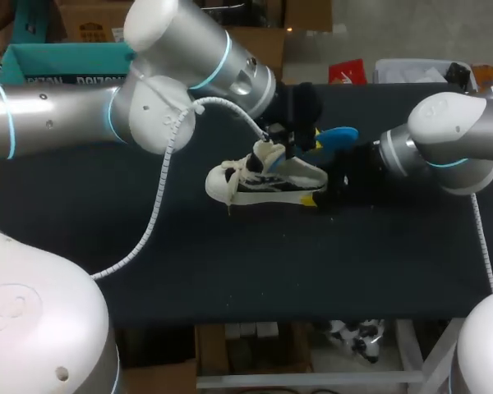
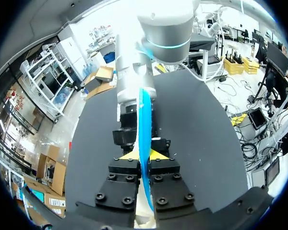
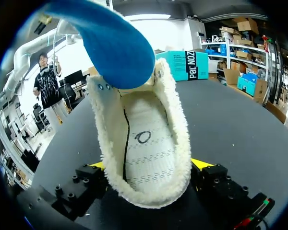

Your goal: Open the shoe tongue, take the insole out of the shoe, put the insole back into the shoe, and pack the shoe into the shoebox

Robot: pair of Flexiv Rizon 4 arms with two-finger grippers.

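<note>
the shoe (image 1: 267, 182) stands on its sole in the middle of the dark tabletop (image 1: 148, 246), toe toward our left, its fleecy mouth open. the blue insole (image 1: 337, 135) hangs above that opening, pinched edge-on in our left tool (image 2: 144, 155). our right tool (image 3: 149, 165) stands open around the shoe's heel.
</note>
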